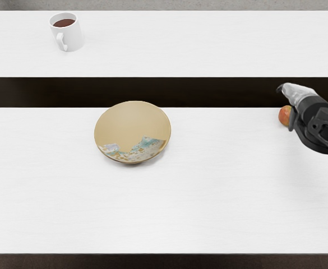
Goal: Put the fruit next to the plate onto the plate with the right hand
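A small red-orange fruit [284, 115] rests on the near table by its back edge, far to the right of the plate. The tan round plate [132, 131], with a blue-green pattern on its front rim, lies mid-table with nothing on it. My right hand [296, 106] comes in from the right edge and sits against the fruit's right side, hiding part of it. One pale finger [290, 88] stretches out above and behind the fruit, and the hand looks open, not closed around it. The left arm is out of view.
A white mug [68, 32] of dark liquid stands on the far table at the upper left. A dark gap [152, 92] separates the two white tables. Bare tabletop [225, 145] lies between fruit and plate.
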Controlling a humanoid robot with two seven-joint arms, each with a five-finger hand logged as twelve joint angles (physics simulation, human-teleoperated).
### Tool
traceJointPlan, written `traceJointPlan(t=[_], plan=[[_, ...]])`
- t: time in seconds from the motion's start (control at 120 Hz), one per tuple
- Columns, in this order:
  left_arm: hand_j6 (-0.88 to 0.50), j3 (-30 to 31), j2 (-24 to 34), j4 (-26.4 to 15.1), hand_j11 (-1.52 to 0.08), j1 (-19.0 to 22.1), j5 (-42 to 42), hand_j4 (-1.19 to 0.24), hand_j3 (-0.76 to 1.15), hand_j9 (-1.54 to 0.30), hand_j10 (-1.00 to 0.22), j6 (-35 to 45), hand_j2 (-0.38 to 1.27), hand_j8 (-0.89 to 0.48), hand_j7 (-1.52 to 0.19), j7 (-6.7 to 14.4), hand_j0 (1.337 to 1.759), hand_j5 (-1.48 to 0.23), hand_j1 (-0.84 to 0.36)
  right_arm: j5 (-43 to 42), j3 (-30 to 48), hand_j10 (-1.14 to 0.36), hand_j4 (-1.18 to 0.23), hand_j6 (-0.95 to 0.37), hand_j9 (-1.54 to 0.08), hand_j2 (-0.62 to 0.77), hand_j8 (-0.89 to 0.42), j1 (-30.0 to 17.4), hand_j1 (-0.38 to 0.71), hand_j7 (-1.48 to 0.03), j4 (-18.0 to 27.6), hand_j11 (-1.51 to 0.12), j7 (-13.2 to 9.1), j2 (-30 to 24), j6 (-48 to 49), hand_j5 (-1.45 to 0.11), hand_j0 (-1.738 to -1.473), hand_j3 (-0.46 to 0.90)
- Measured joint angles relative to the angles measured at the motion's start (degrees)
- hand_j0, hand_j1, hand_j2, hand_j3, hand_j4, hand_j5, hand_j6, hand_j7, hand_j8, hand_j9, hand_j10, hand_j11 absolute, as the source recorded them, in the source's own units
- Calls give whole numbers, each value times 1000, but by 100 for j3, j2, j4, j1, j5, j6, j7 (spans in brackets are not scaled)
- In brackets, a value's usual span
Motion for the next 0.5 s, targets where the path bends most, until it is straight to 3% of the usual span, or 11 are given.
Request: traceJointPlan(t=[0.5], plan=[[0, 0, 0, 0, 0, 0, 0, 0, 0, 0, 0, 0, 0, 0, 0, 0, 1658, 0, 349, 39, -15, -320, -321, -323, -412, -60, -322, -83, 28, -411, -30, -412, 0, 7, -39, -412, -1658, 0]])
